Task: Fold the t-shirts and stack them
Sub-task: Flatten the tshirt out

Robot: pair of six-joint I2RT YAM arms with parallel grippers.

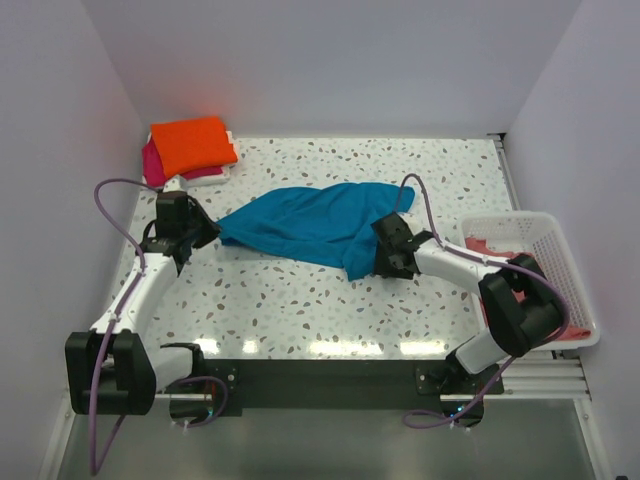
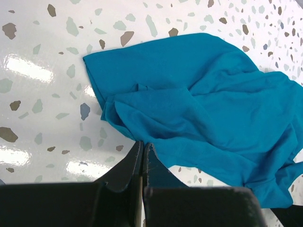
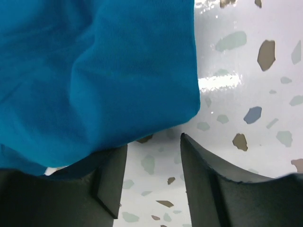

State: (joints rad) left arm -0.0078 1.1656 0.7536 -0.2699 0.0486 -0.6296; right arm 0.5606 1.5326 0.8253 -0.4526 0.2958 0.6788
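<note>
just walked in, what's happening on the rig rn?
Two arms are working on the teal shirt, which lies crumpled across the middle of the table. The left gripper is shut at its left end; whether it pinches cloth isn't clear. The right gripper stands open at the right end, holding nothing. An orange shirt sits folded on a magenta shirt in the far left corner, and a salmon shirt waits in the white basket on the right.

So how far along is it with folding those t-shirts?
Done: the orange t-shirt lies folded on the magenta t-shirt in the far corner. In hand: the teal t-shirt, crumpled mid-table, left fingers shut at its edge, right fingers open beside it. To do: the salmon t-shirt in the white basket.
</note>
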